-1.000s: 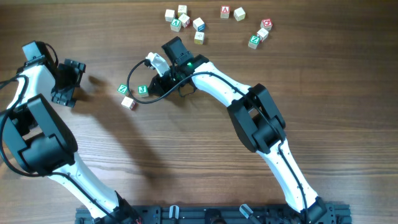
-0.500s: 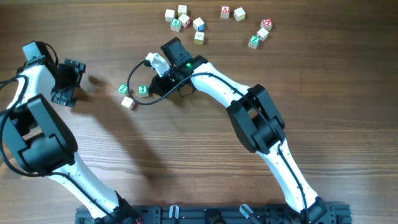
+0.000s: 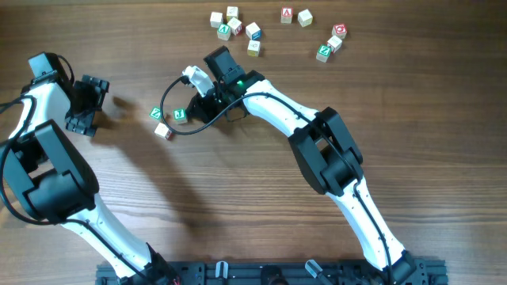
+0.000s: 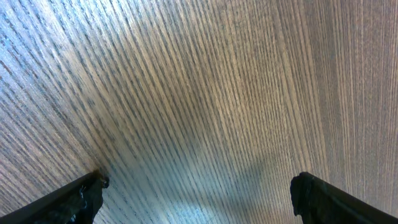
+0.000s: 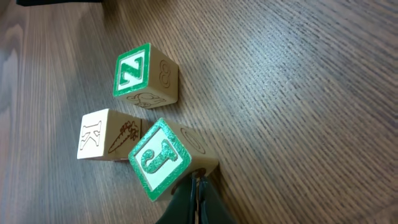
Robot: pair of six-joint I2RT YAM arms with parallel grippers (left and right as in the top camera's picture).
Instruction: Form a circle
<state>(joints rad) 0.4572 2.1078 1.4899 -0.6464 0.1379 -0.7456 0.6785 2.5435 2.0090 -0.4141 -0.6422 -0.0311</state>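
Note:
Three small letter cubes sit close together, the group that stands for the circle. A green Z cube (image 3: 156, 113) (image 5: 140, 74) is at the left and a green J cube (image 3: 180, 115) (image 5: 160, 160) at the right. A pale K cube (image 3: 164, 131) (image 5: 102, 134) with red lies just in front of them. My right gripper (image 3: 191, 113) (image 5: 196, 190) is shut with nothing between its fingers, and its tip presses against the J cube's right lower corner. My left gripper (image 3: 85, 105) (image 4: 199, 199) hangs open over bare wood at the far left, well apart from the cubes.
Loose lettered cubes lie scattered along the table's back edge: a cluster (image 3: 234, 24), a pair (image 3: 295, 15) and a few more (image 3: 333, 41). A black cable loops from the right wrist down beside the J cube (image 3: 166, 99).
The right gripper has edged left with its tip against the J cube, nudging that cube slightly closer to the Z and K cubes. The left arm has not moved.

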